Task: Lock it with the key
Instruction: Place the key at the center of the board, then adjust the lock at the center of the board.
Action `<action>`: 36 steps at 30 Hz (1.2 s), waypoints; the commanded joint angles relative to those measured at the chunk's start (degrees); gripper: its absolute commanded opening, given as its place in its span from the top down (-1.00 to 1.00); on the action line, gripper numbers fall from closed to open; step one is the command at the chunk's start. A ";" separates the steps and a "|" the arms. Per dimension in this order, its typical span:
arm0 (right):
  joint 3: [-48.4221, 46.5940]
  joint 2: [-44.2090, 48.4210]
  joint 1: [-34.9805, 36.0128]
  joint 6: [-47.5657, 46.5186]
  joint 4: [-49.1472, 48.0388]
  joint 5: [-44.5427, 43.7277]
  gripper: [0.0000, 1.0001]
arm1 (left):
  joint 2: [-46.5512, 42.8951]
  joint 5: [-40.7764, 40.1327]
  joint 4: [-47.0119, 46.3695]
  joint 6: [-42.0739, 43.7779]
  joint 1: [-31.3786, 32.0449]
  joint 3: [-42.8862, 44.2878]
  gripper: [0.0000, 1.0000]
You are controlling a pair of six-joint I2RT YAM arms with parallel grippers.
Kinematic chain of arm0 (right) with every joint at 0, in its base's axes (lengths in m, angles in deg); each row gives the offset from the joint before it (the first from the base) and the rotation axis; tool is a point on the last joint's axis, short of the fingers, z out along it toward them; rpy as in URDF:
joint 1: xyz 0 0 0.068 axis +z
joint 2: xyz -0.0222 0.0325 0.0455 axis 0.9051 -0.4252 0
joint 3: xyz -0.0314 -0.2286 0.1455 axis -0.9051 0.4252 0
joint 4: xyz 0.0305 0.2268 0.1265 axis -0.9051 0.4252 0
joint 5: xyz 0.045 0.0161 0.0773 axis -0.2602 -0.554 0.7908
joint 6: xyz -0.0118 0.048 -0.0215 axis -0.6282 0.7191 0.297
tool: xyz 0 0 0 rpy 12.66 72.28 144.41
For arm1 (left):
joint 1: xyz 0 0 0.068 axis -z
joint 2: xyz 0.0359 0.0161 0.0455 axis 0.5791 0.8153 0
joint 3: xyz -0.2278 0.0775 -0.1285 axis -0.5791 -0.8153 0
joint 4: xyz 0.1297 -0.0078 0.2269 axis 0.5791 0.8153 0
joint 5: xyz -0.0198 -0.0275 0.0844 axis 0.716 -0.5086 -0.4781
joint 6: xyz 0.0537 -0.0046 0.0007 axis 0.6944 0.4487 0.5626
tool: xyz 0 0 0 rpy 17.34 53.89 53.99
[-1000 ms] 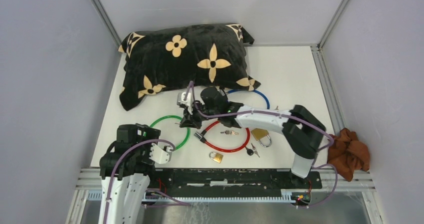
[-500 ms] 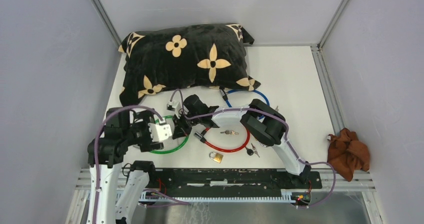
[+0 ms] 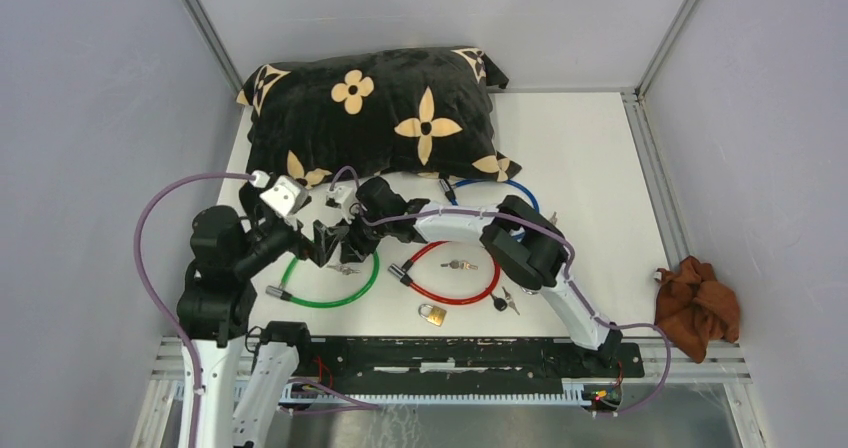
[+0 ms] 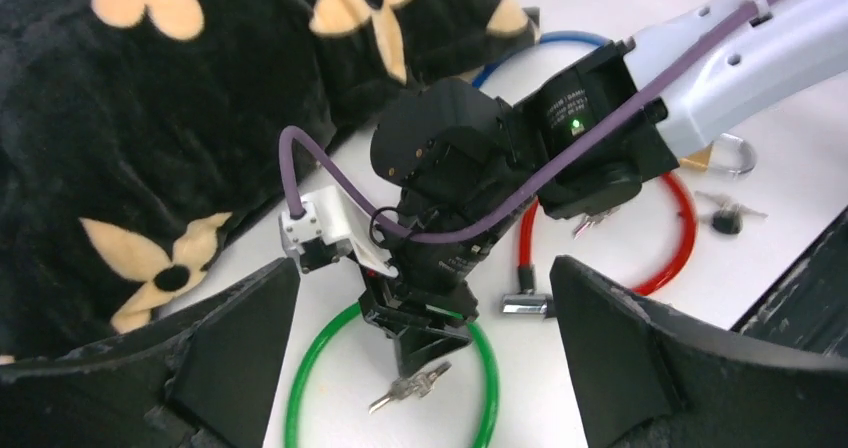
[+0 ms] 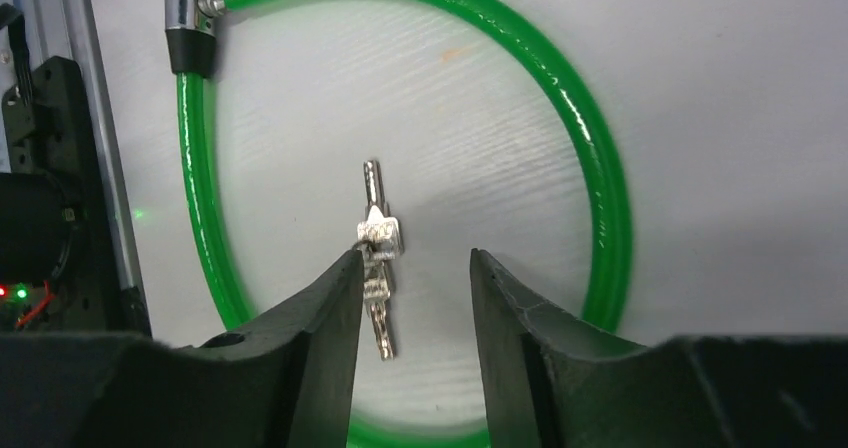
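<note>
Key release stage: the right tool (image 5: 415,258), spread, is hovering over the small silver key bunch (image 5: 378,253) lying on the white surface (image 5: 700,118) inside the green cable-lock loop (image 5: 590,168). The left tool (image 4: 425,268) is standing spread wide. The next move is likely calling for moving the right tool away from the keys.

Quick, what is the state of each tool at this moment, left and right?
Left tool: open wide, holding nothing.
Right tool: open, holding nothing; the keys lie loose below it, inside the green cable loop.
</note>
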 commanded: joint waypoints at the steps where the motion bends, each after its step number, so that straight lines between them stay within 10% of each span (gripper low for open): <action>1: 0.32 13.36 -0.24 -11.53 8.90 -6.72 0.00 | -5.47 -1.60 -20.37 -25.74 -0.18 -7.50 -0.99; 15: 40.11 50.72 -13.32 -13.90 22.69 -32.54 -0.21 | -5.47 -5.95 -54.42 -58.75 0.00 -33.79 -0.99; 36: 47.90 52.90 -32.38 -11.89 25.19 -35.65 -0.22 | -11.96 -16.19 -61.10 -61.91 -0.02 -46.30 -0.99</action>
